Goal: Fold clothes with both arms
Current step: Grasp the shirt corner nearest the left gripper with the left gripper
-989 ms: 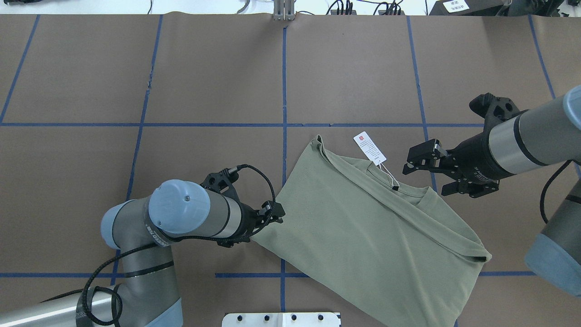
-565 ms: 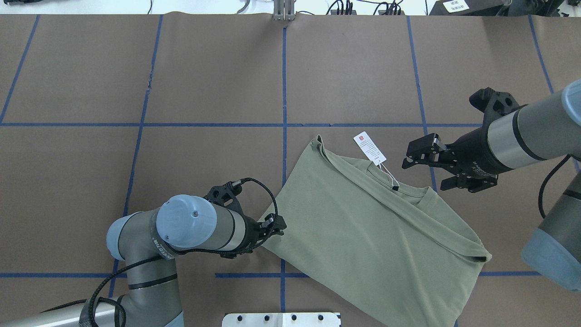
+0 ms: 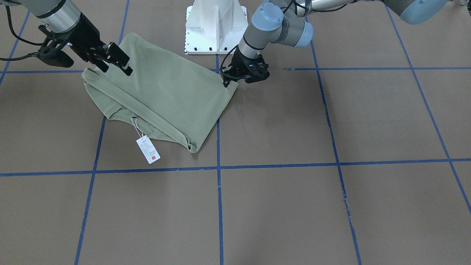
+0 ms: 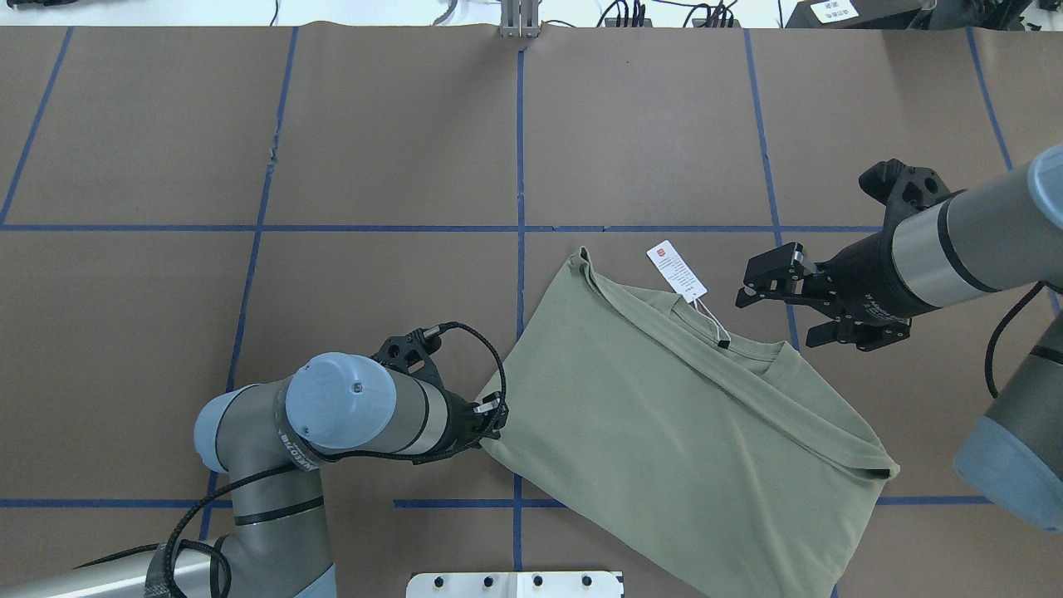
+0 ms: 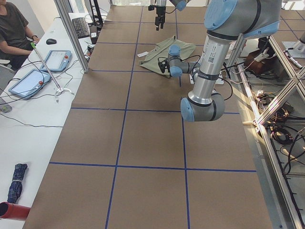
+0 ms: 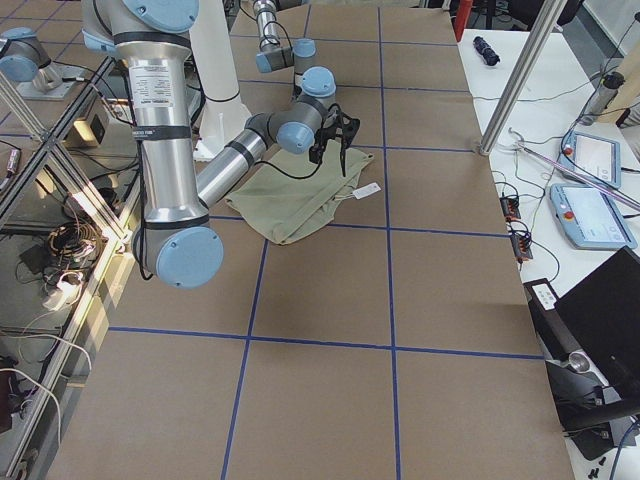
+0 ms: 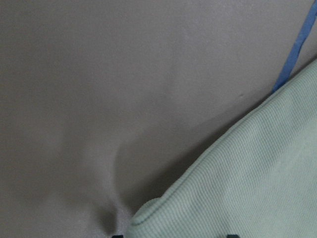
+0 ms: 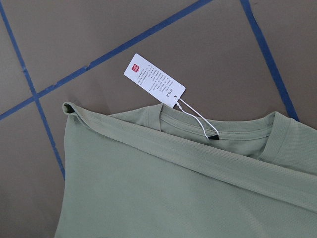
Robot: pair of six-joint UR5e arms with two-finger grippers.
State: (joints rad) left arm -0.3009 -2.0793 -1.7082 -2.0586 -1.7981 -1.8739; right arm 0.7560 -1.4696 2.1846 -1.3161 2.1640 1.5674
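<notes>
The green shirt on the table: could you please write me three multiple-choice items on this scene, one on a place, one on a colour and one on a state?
1. Where does the shirt's hang tag lie?
A. On the bare table, just past the collar
B. On the chest of the garment
C. Between two fingers

2. What colour is the mark on the hang tag?
A. Blue
B. Red
C. Black

3. What state is the right gripper in?
A. Shut on the collar
B. Shut on a sleeve
C. Open, holding nothing

Answers: 1 A, as the overhead view shows the tag flat on brown table with only its string reaching the collar. 2 B, as the right wrist view shows a small red square at the tag's corner. 3 C, as its fingers stand apart over the table beside the collar.
</notes>
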